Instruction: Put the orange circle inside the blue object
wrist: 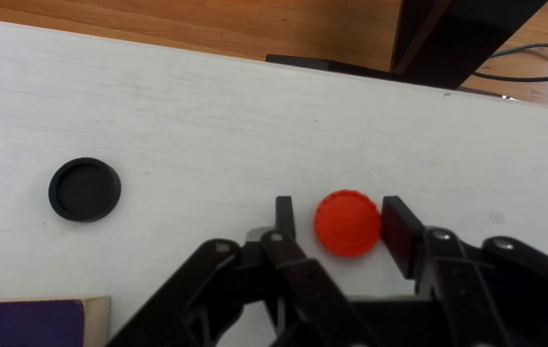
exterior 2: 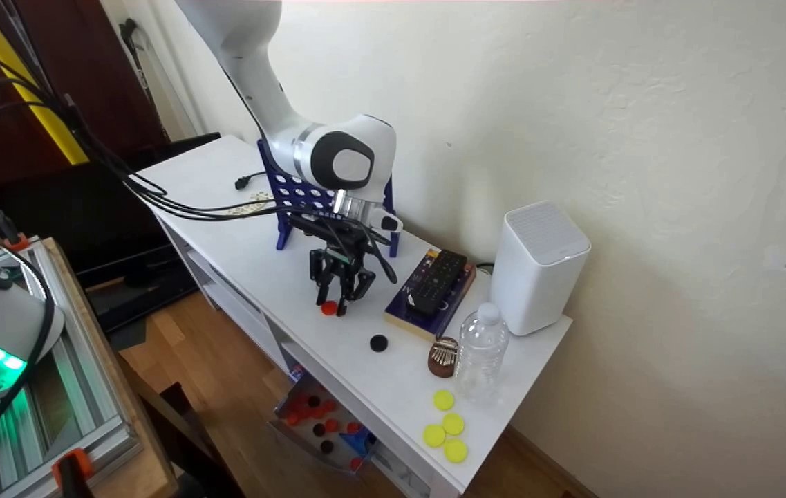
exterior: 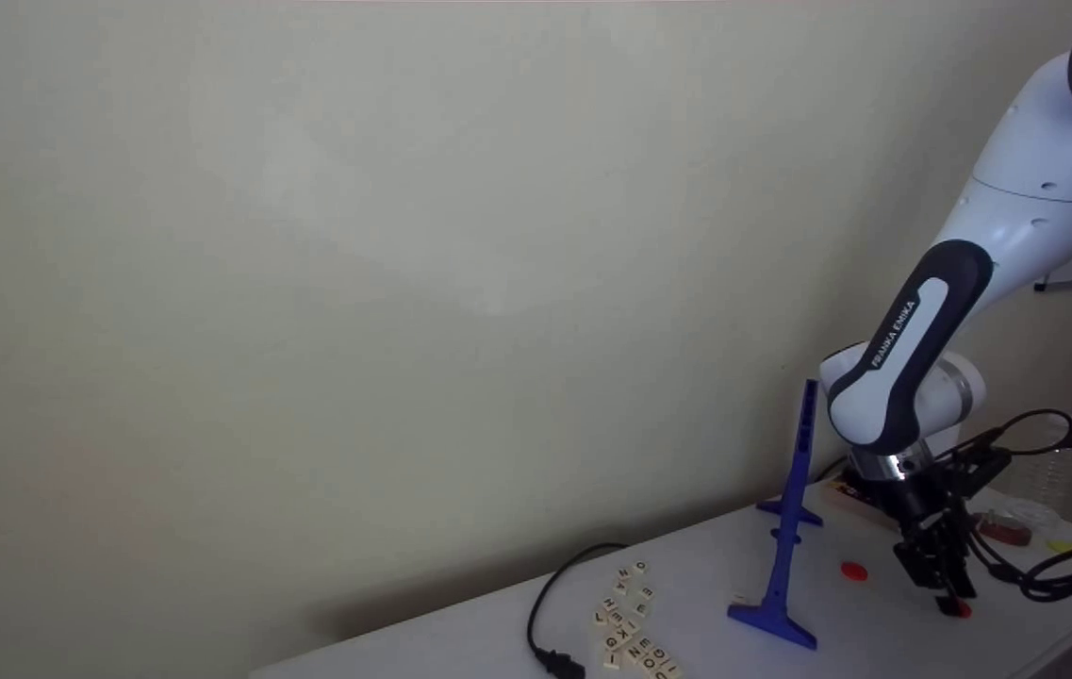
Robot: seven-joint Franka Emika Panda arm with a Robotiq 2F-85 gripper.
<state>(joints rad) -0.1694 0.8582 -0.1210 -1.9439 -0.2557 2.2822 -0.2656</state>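
The orange circle is a red-orange disc [wrist: 347, 223] lying flat on the white table; it also shows in both exterior views [exterior: 964, 611] [exterior 2: 329, 308]. My gripper [wrist: 337, 214] is open and low over the table, its fingers on either side of this disc. The right finger is against or very near the disc; a gap shows at the left finger. A similar disc [exterior: 854, 571] lies between my gripper [exterior: 954, 600] and the blue object. The blue object [exterior: 785, 542] stands upright, edge-on there; in an exterior view it is a holed frame [exterior 2: 296, 190], partly hidden by the arm.
A black disc [wrist: 85, 189] lies left of the gripper in the wrist view. A book [exterior 2: 403, 315] with a remote [exterior 2: 437, 282], a thumb piano [exterior 2: 442, 357], a bottle [exterior 2: 481, 353], a white box [exterior 2: 538, 270] and yellow discs [exterior 2: 453, 423] stand nearby. Letter tiles [exterior: 625, 627] lie beyond the frame.
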